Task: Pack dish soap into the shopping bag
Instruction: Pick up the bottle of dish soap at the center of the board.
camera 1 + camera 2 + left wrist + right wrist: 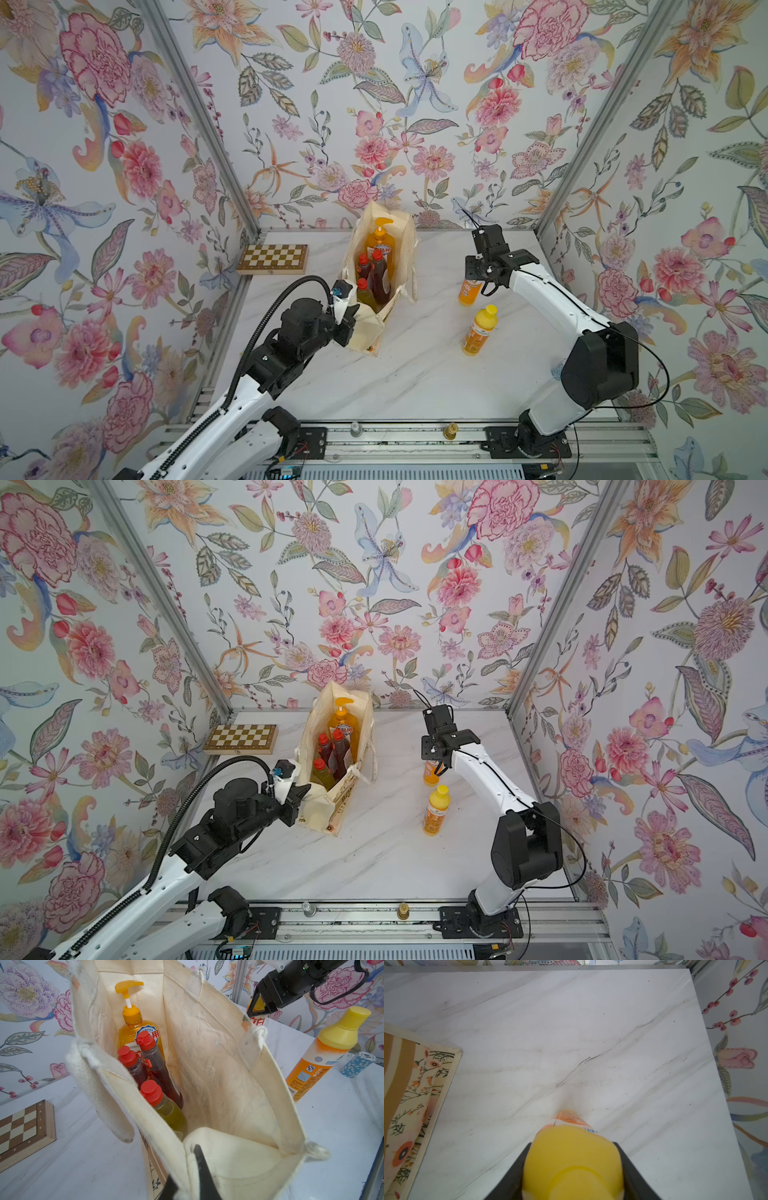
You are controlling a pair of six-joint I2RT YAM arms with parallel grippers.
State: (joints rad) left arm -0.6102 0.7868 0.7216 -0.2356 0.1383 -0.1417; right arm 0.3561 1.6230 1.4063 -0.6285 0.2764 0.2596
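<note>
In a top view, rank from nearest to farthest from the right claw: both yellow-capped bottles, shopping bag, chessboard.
1. Far yellow-capped bottle, in the jaws.
2. Near yellow-capped bottle, beside it.
3. Shopping bag, centre.
4. Chessboard, far left.

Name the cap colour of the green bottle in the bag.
Red cap, best seen in the left wrist view.

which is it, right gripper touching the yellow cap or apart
Touching. In the right wrist view the right gripper has both fingers flush against the yellow cap, no gap.
</note>
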